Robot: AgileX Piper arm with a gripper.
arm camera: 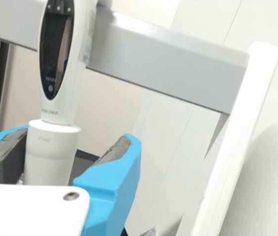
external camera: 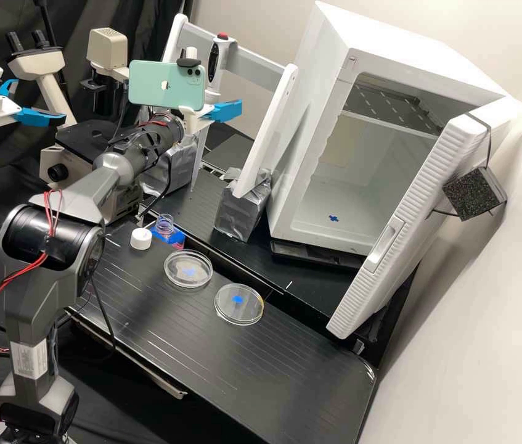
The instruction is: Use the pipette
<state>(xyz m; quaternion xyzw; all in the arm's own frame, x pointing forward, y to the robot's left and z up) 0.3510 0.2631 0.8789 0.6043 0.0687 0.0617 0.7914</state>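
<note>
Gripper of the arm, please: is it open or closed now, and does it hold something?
Gripper: closed, the white pipette clamped between its fingers.

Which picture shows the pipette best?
The wrist view: the pipette looks big and close there, with its dark screen clear. The high view shows it smaller, beside the phone, with its red top.

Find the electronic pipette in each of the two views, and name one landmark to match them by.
High view: the electronic pipette is at upper middle, just right of the phone.
Wrist view: the pipette is upright, its lower body seen between the blue fingers.
Shared landmark: the grey crossbar behind it.
</note>
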